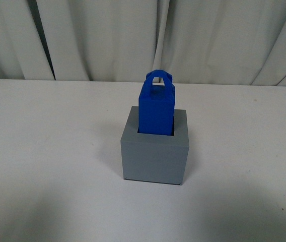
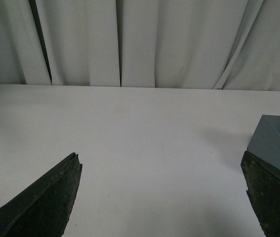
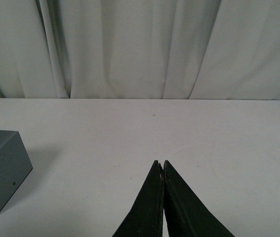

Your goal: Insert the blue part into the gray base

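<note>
Gray base (image 1: 155, 161): sits mid-table (image 1: 42, 166), square recess facing up.
Blue part (image 1: 156, 108): standing upright in that recess, loop handle on top, upper half poking out.
Left end effector (image 2: 162, 170): fingers spread wide, nothing between them, base just beside one finger.
Right end effector (image 3: 162, 165): pinched closed on nothing, well apart from the base.
Backdrop: white curtain (image 1: 133, 35).

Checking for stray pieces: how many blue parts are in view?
1. The blue part stands upright in the gray base at the table's middle. None seems hidden.
</note>
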